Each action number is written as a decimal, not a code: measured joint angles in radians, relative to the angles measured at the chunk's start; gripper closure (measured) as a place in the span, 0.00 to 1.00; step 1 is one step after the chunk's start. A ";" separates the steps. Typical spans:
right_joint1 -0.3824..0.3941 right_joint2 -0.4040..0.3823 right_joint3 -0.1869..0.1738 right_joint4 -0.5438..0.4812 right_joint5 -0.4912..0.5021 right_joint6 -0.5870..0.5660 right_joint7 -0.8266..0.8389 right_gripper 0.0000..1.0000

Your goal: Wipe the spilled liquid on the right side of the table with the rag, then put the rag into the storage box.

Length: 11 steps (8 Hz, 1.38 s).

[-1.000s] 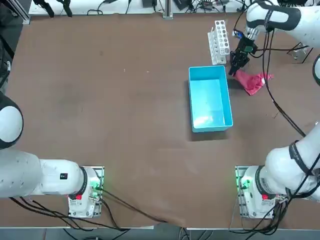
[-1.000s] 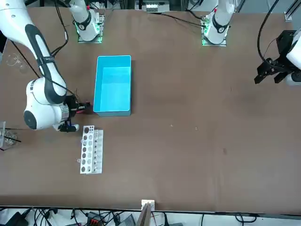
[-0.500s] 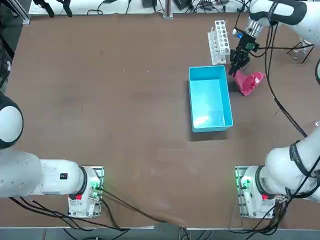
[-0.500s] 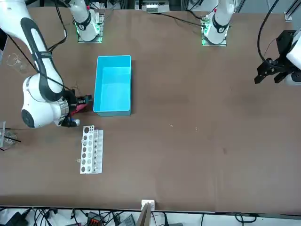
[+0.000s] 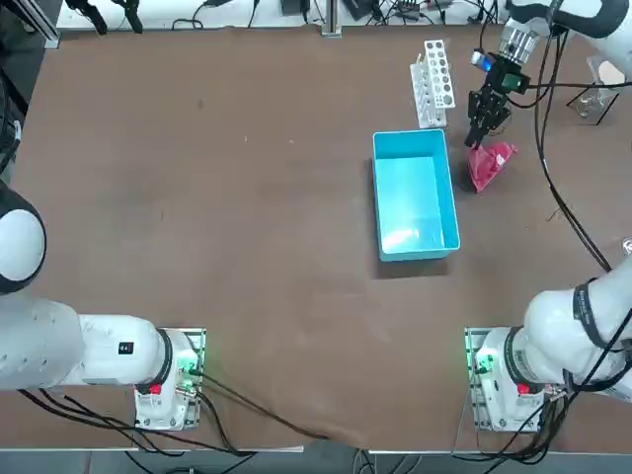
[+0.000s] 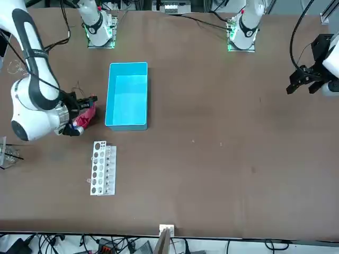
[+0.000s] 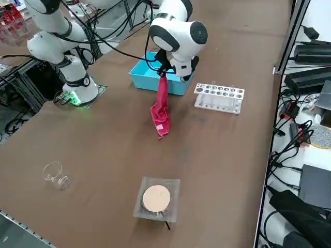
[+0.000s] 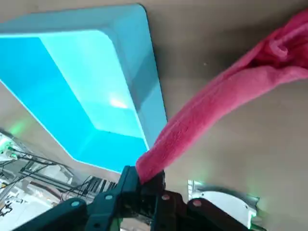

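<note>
Above the far right part of the brown table point(image 5: 247, 217), the right end effector point(image 5: 484, 126) is clenched on one end of the rag point(image 5: 488, 165). The pink-red cloth hangs from the pinched fingers in a long limp strip. In the right side view the rag point(image 7: 161, 109) droops straight down from the end effector point(image 7: 162, 71), its lower end bunched and at or very near the tabletop; whether it touches cannot be told. In the wrist view the cloth point(image 8: 226, 106) stretches away from the closed fingertips point(image 8: 144, 185), with the light-blue storage box point(image 8: 86, 91) just beside it.

The storage box point(image 5: 415, 195) sits on the table just to the left of the hanging rag in the overhead view, its long side running toward and away from the robot. The rag is outside the box, beside its far right corner. In the front view the rag point(image 6: 86, 116) shows between the arm's white wrist and the box point(image 6: 127, 95).

A white test-tube rack point(image 5: 434, 83) lies beyond the box, near the end effector. In the right side view, a clear glass point(image 7: 55, 175) and a square tray holding a round tan disc point(image 7: 155, 198) stand apart from the rag.
</note>
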 joint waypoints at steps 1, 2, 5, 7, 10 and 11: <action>-0.009 0.000 0.000 0.001 -0.001 -0.015 -0.010 0.98; -0.019 0.000 -0.002 0.001 -0.020 -0.022 -0.031 0.98; -0.066 0.010 -0.011 -0.004 -0.225 0.029 -0.093 0.98; -0.105 0.030 -0.015 -0.023 -0.366 0.118 -0.098 0.98; -0.200 0.060 -0.018 -0.026 -0.632 0.231 -0.124 0.98; -0.243 0.070 -0.019 -0.026 -0.713 0.273 -0.140 0.98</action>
